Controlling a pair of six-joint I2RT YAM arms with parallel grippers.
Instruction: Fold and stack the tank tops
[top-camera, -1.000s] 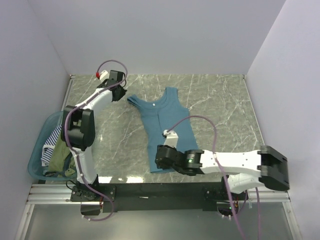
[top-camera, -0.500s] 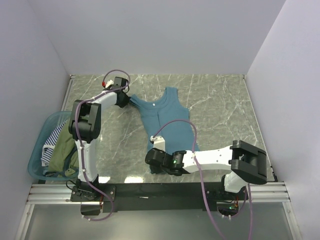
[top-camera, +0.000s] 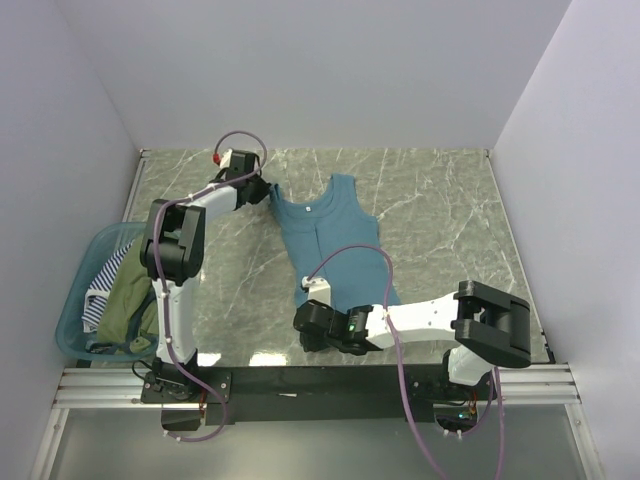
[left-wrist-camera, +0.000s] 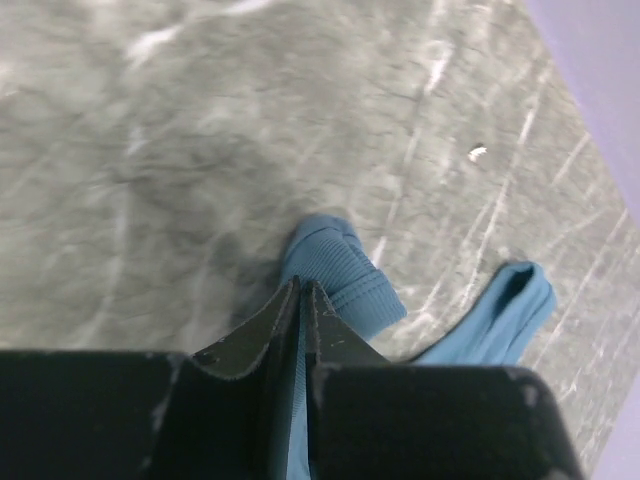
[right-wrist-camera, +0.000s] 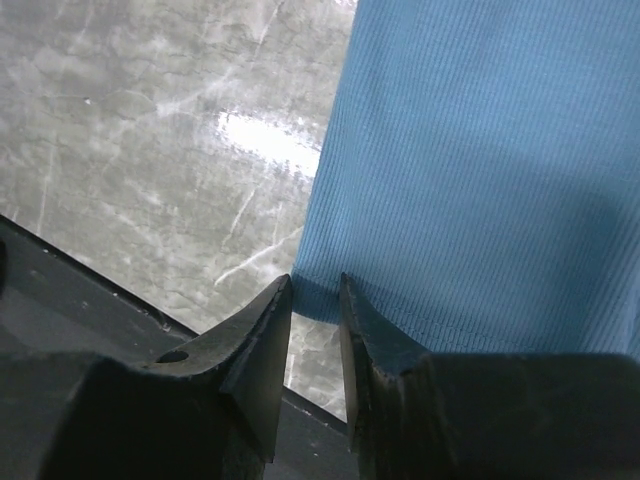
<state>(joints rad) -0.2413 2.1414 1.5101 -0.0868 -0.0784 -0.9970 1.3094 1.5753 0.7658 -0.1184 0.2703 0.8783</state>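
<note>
The plain teal-blue tank top lies flat on the marble table, neck to the far side. My left gripper is shut on its left shoulder strap, and teal cloth shows between the jaws. The other strap lies free. My right gripper is narrowly open at the near-left hem corner, its tips on either side of that corner. The olive-green top and the striped top lie bunched in the tub.
The translucent teal tub hangs off the table's left edge beside the left arm's base. The black front rail runs just below the hem. White walls close in the table on three sides.
My left gripper moved right onto the shoulder strap and shut on it. My right gripper came down to the near-left hem corner.
</note>
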